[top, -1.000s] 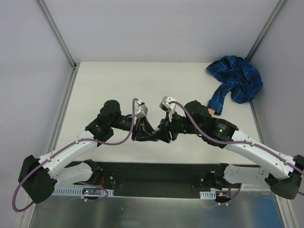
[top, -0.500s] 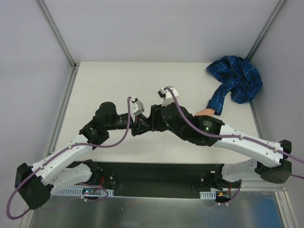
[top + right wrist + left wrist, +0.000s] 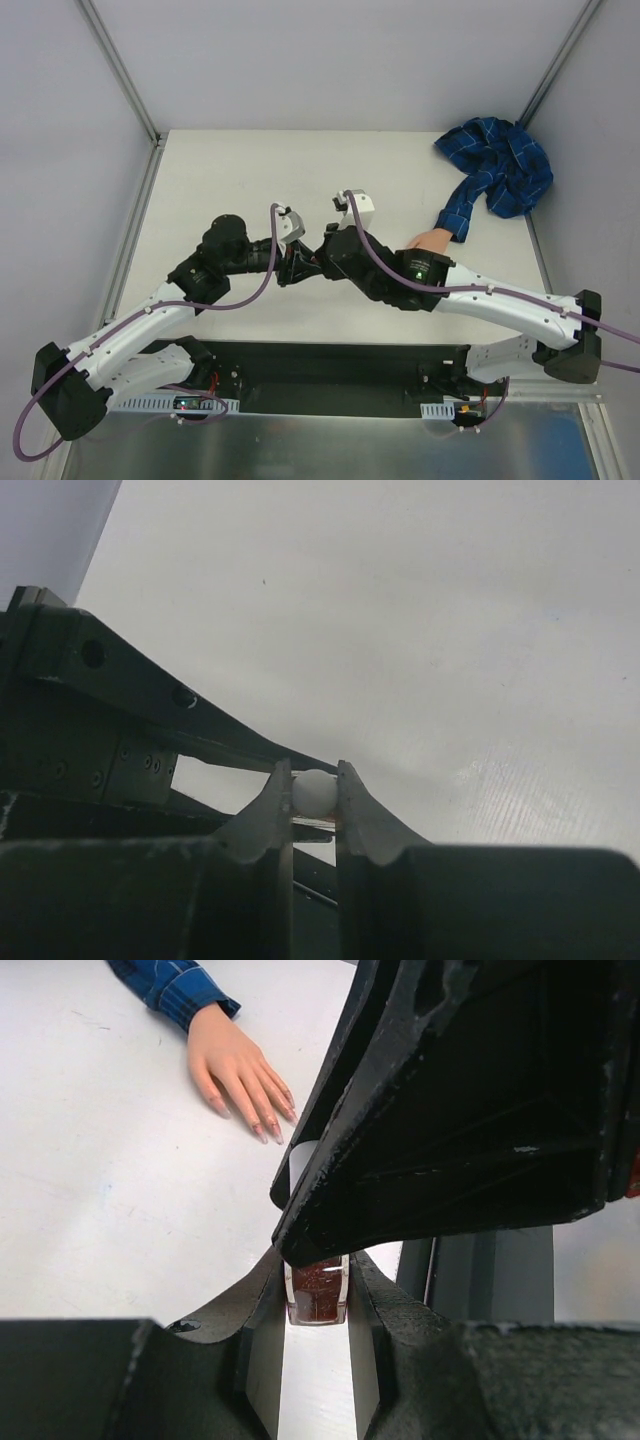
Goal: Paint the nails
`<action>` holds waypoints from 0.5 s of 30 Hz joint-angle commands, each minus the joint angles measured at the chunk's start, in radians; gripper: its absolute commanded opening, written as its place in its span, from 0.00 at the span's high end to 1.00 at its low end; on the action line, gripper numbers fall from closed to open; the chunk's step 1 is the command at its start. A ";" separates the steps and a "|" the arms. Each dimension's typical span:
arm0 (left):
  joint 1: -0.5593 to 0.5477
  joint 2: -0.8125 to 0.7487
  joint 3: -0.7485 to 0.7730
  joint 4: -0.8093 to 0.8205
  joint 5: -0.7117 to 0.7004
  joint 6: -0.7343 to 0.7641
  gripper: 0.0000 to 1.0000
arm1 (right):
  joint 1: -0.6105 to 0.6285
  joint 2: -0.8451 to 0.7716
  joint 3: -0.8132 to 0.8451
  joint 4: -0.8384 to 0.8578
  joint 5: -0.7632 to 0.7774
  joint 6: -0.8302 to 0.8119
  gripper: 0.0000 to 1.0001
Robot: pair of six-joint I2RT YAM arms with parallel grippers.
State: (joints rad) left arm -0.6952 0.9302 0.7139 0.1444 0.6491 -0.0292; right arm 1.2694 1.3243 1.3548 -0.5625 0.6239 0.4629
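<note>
The fake hand (image 3: 425,240) lies palm down at the right, its blue plaid sleeve (image 3: 497,175) bunched in the far right corner. In the left wrist view the hand (image 3: 235,1065) shows its long nails (image 3: 266,1132). My left gripper (image 3: 317,1280) is shut on a small bottle (image 3: 318,1298) of dark red polish, at mid table in the top view (image 3: 298,264). My right gripper (image 3: 314,785) is shut on the bottle's white cap (image 3: 314,793). It meets the left gripper from the right (image 3: 320,256) and its black body (image 3: 460,1110) hides the bottle's top.
The white table (image 3: 230,170) is walled by grey panels left, back and right. Both arms cross the middle of the table. The black base rail (image 3: 330,365) runs along the near edge.
My right arm has swung left and turned its wrist onto the bottle in my left gripper, uncovering the fake hand in the top view. My left gripper has moved a little toward the back.
</note>
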 commanded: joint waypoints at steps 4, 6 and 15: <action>-0.004 0.042 0.085 0.041 0.266 0.014 1.00 | -0.068 -0.193 -0.254 0.328 -0.260 -0.318 0.99; -0.004 0.056 0.093 0.052 0.378 -0.001 1.00 | -0.134 -0.273 -0.351 0.445 -0.544 -0.378 0.99; -0.004 0.096 0.098 0.175 0.670 -0.120 1.00 | -0.246 -0.320 -0.445 0.497 -1.133 -0.609 1.00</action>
State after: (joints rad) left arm -0.6876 1.0435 0.7471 0.1383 1.0927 -0.0887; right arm 1.0416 0.9791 0.8986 -0.1047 -0.2462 -0.0093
